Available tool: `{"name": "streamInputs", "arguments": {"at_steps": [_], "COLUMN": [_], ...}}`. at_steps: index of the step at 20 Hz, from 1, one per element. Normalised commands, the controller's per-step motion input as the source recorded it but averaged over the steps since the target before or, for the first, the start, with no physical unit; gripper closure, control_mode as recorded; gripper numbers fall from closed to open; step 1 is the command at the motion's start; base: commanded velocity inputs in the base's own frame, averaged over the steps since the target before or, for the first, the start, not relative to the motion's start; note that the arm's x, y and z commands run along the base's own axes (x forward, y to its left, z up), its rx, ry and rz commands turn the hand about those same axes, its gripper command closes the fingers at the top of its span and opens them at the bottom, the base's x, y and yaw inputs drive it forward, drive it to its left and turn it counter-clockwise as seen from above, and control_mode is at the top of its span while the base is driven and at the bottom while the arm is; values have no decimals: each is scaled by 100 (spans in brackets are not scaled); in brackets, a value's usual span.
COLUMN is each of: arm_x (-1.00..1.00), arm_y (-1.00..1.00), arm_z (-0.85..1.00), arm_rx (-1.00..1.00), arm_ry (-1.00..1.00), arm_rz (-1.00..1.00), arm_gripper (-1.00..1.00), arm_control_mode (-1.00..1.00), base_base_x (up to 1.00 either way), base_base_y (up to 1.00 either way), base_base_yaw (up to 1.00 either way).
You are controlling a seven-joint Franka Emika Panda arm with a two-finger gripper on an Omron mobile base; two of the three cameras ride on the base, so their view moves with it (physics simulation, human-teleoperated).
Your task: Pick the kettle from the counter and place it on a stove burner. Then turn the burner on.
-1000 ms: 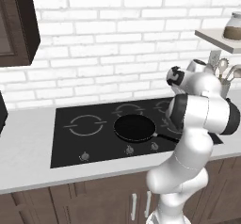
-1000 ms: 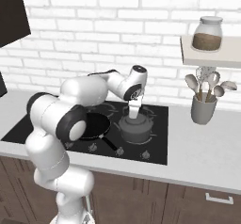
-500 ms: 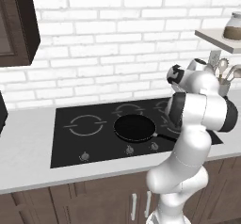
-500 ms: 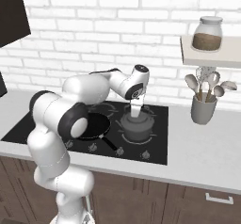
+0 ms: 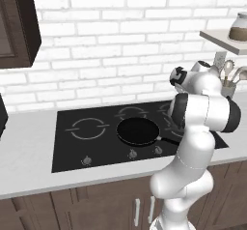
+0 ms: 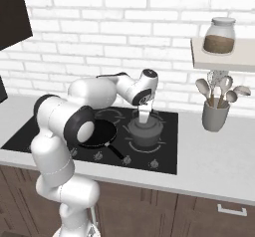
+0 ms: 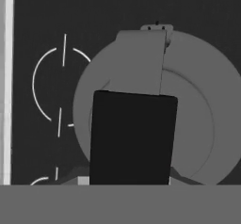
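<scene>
The silvery-grey kettle (image 6: 145,135) stands between the front right and back right burners of the black stove (image 6: 167,154), beside the frying pan. My gripper (image 6: 144,117) points straight down over it, fingers drawn close together at the top of its arched handle. In the hand view the kettle (image 7: 202,115) lies directly below, and its handle (image 7: 141,63) runs up into a dark block at the bottom centre. The grip looks shut on the handle. In the left base view my own arm covers the kettle and the hand. The pale counter (image 6: 219,156) stretches to the right of the stove.
A black frying pan (image 6: 97,134) (image 5: 137,130) sits on the front middle burner, handle toward the front edge. Burner knobs (image 6: 127,160) (image 5: 131,153) line the stove's front. A grey utensil cup (image 6: 215,116) stands on the right, under a shelf with a jar (image 6: 219,36).
A little. The wrist has shifted slightly toward the back of the stove, and the kettle has moved with it.
</scene>
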Motion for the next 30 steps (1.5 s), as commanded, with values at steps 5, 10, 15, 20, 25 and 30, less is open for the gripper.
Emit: {"name": "streamInputs", "arguments": {"at_steps": [5,10,15,20,25,30], "arm_x": [0,0,0,-1,-4,-61], "arm_y": [0,0,0,0,0,-28], "arm_z": [-4,0,2,50,73,63], "arm_rx": [0,0,0,0,0,-4], "arm_ry": [0,0,0,-6,-7,-1], "arm_rz": [0,0,0,0,0,9], "arm_gripper": [-100,-100,-100,-100,-100,-100], "arm_control_mode": [-100,-100,-100,-100,-100,-100], "base_base_x": [0,0,0,0,0,0], "base_base_y": [0,0,0,0,0,0], "base_base_yaw": [0,0,0,0,0,0]}}
